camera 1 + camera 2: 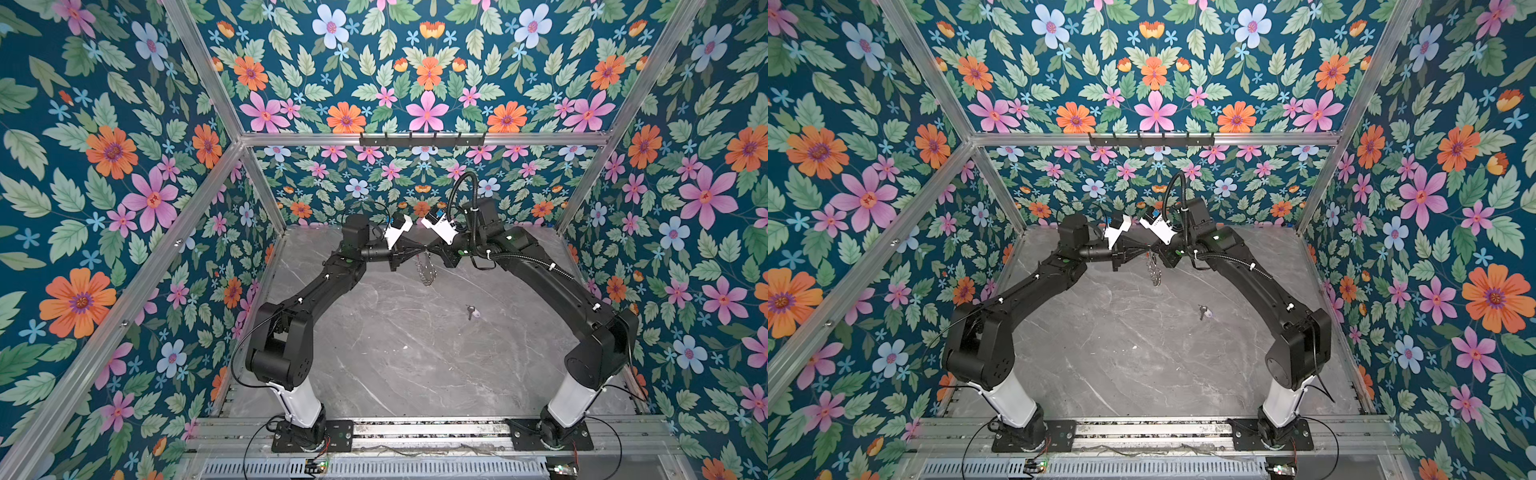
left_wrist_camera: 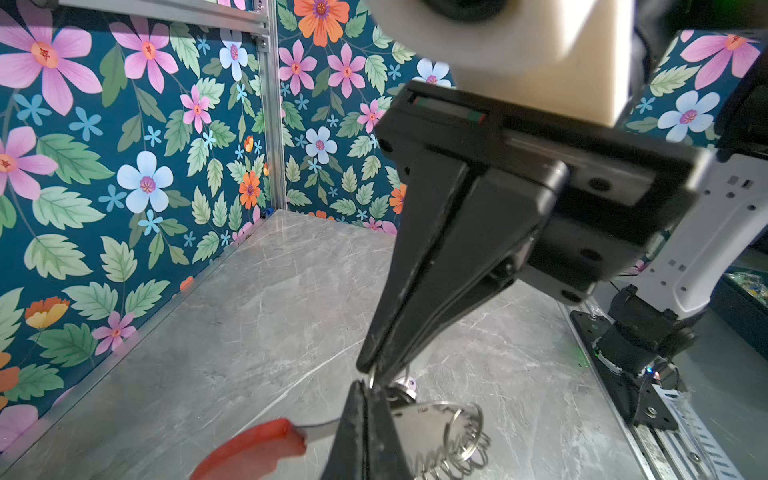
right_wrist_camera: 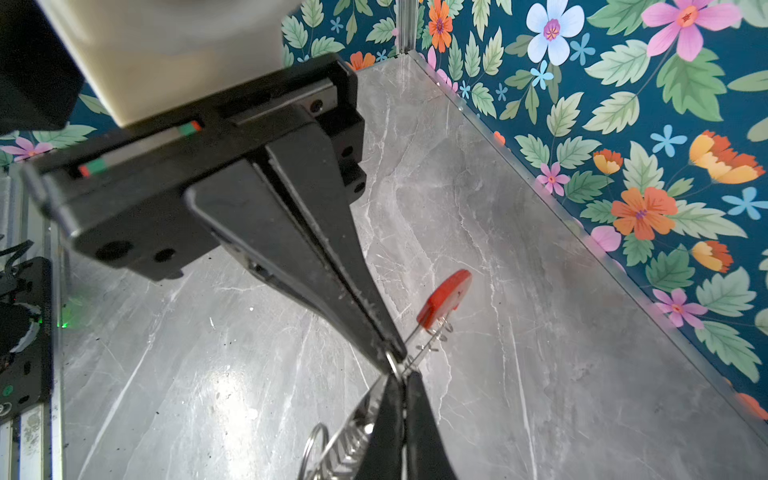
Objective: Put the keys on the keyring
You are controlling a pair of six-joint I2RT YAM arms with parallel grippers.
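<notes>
Both arms meet tip to tip above the rear middle of the marble tabletop (image 1: 374, 365). The right gripper (image 3: 392, 353) is pinched shut on the wire of the keyring (image 1: 427, 270). The left gripper (image 2: 371, 365) is closed on it just beside, likely to steady the dangling loop for threading. The key (image 1: 471, 311) lies untouched right of the tabletop's centre, well apart from both.

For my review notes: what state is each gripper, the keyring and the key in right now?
keyring, lifted clear of the table, hanging, pinched at its top.
left gripper, shut on the keyring's wire.
right gripper, shut on the keyring, tip to tip with the left gripper.
key, lying loose on the table, not on the keyring.
</notes>
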